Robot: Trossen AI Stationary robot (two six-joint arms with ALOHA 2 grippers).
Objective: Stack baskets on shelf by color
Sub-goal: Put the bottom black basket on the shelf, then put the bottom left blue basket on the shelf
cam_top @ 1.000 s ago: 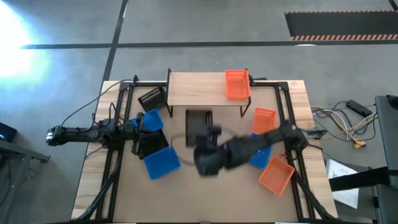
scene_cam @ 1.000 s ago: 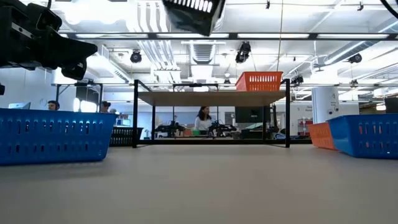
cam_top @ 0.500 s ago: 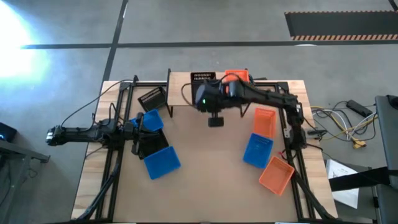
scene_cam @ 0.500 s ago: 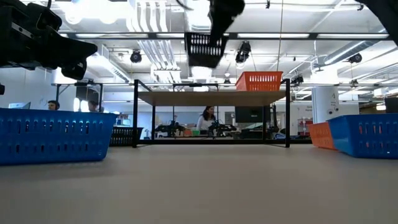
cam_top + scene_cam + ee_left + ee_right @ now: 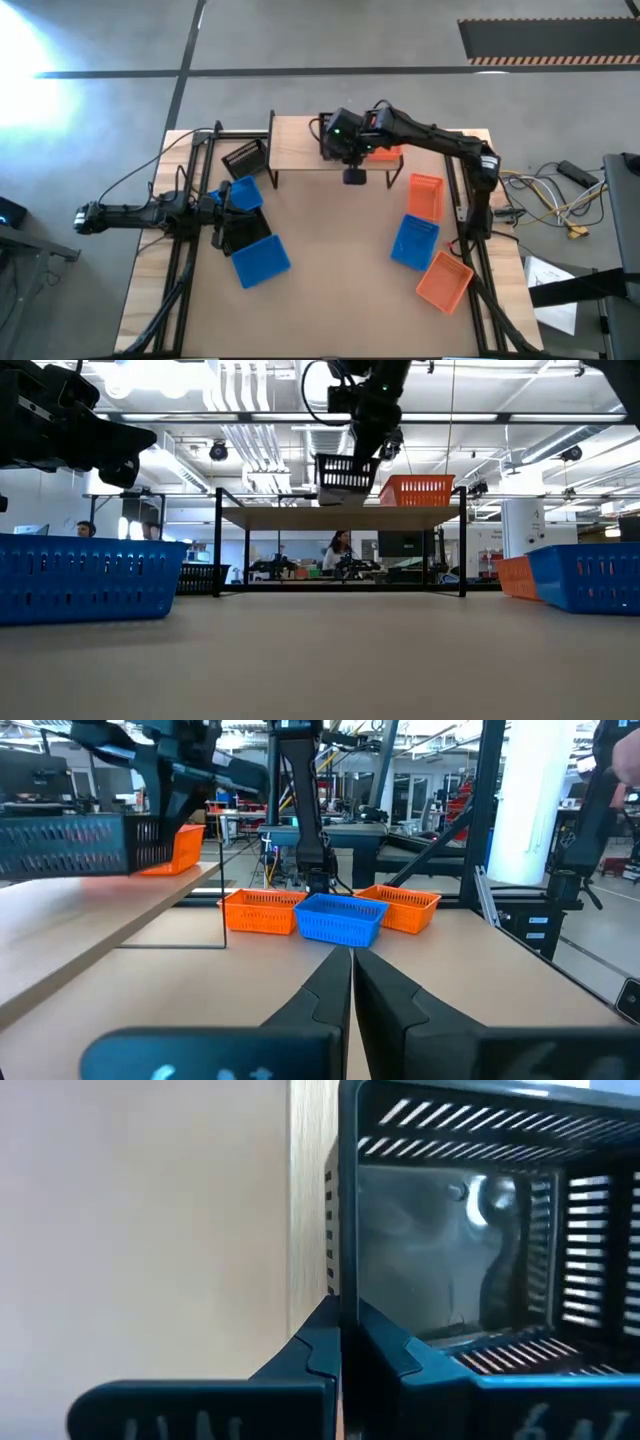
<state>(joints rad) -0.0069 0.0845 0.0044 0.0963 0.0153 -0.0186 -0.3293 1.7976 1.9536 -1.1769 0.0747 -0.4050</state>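
No readable text, label, brand, number or sign appears anywhere in these views, on the table or in the room behind.

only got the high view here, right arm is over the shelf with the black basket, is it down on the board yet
observer: can't confirm. In the low view the black basket hangs tilted just over the shelf; whether it touches the board I can't tell.
operator: grip ok
observer: the right wrist view shows the right gripper with its fingers shut on the basket's wall.
operator: left arm in the way
observer: no, the left gripper is parked far off on its own side; its wrist view shows the fingers shut with nothing between them.
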